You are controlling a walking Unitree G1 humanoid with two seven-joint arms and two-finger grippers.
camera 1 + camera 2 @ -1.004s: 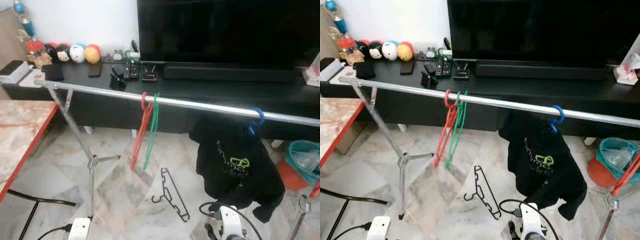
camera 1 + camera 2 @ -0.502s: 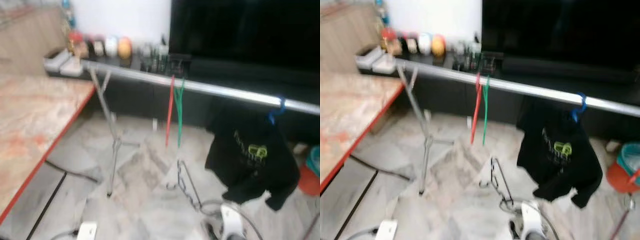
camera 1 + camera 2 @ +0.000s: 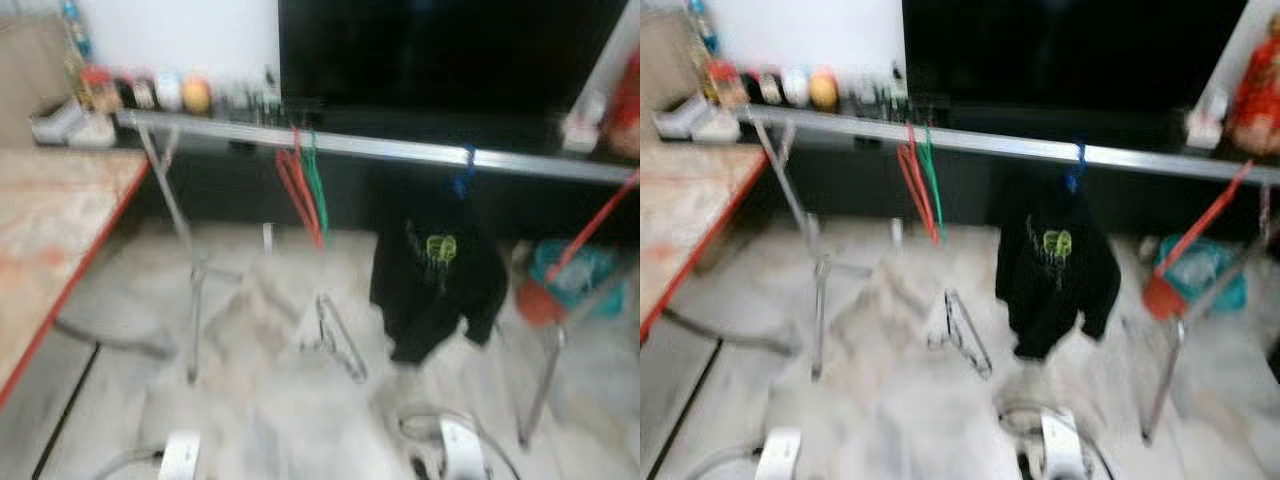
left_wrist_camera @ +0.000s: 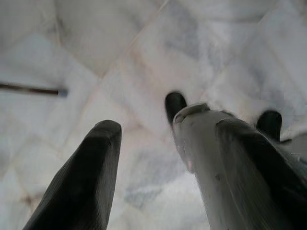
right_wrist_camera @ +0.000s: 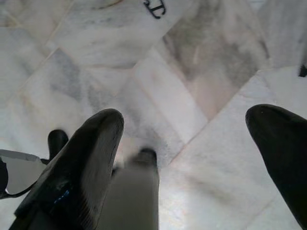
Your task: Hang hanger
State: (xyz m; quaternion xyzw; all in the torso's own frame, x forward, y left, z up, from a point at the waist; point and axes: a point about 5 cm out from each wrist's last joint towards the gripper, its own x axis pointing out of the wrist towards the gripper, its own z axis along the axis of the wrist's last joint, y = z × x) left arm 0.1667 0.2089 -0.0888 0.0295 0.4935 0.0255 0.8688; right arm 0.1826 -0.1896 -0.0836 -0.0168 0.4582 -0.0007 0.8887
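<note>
Head views blurred; detail limited. The task item, a black wire hanger point(image 3: 338, 338), is seen lying flat on the pale marble floor point(image 3: 260, 400), ahead of the robot at about 12 o'clock, slightly toward 11. Its long axis runs from far-left to near-right, roughly 11 to 5 o'clock. It lies below the long silver rail point(image 3: 380, 148) of the drying rack, between the red and green plastic hangers point(image 3: 303, 190) hung on the rail and a black hooded top point(image 3: 435, 275) on a blue hanger.

Both arms hang low, pointed at the floor. Left gripper point(image 4: 163, 158): fingers spread, nothing held. Right gripper point(image 5: 192, 143): fingers spread wide, nothing held; a dark hook-like shape point(image 5: 154, 7), possibly the hanger's end, is noted at the frame edge.

The right arm is nearer; the hanger sits near the midline.

In the way: the rack's silver tripod leg point(image 3: 190, 290) at 10 o'clock and a red-edged marble tabletop point(image 3: 50, 250) at 9 o'clock.
</note>
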